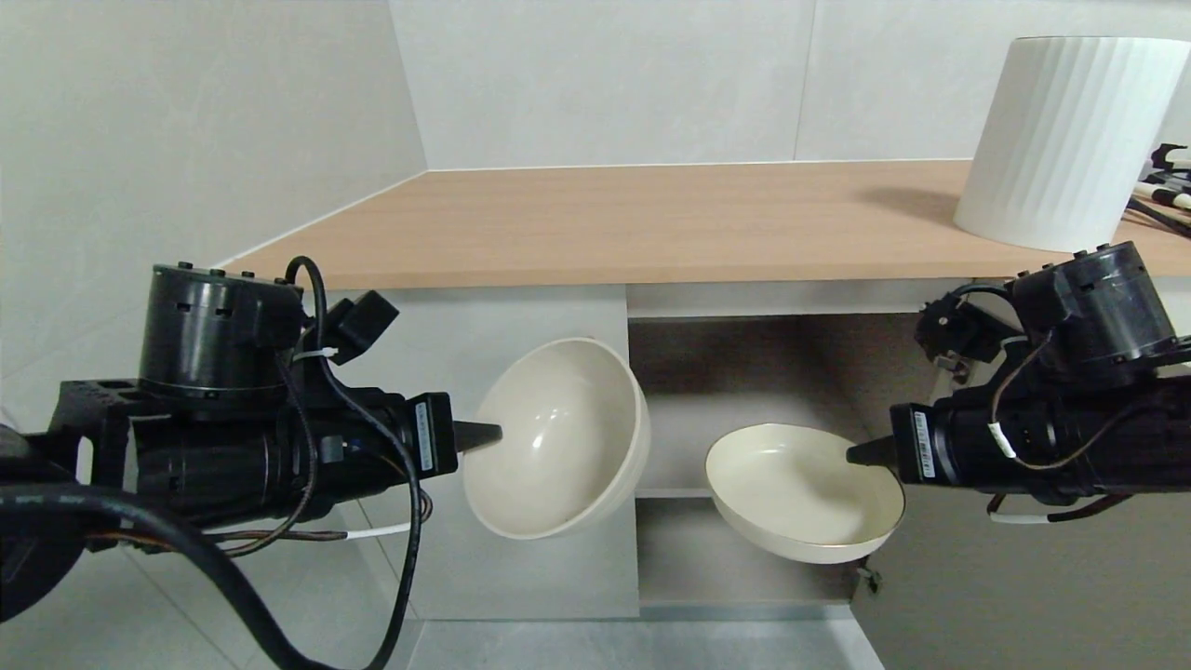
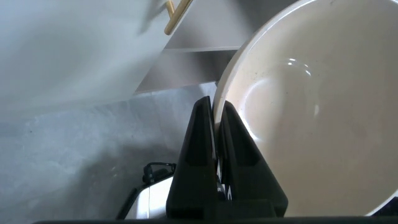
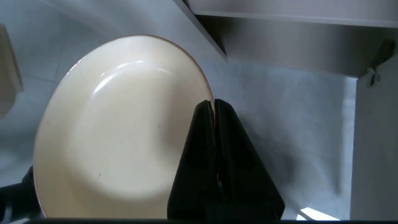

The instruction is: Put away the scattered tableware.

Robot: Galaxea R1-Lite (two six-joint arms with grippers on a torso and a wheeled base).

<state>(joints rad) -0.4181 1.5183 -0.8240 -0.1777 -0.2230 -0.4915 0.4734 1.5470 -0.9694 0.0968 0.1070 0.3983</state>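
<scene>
Head view shows the deep cream bowl point(image 1: 558, 437), tilted on edge, rim pinched in the closed left gripper point(image 1: 488, 433), and the shallow plate point(image 1: 805, 493), rim clamped in the closed right gripper point(image 1: 861, 454). The plate hangs in front of the open cabinet point(image 1: 735, 372) beneath the countertop point(image 1: 605, 219), the bowl in front of the closed door to its left. Judgement: level each dish, enter clear of the front edge of the shelf point(image 1: 668, 490), and seat it flat there before releasing.
</scene>
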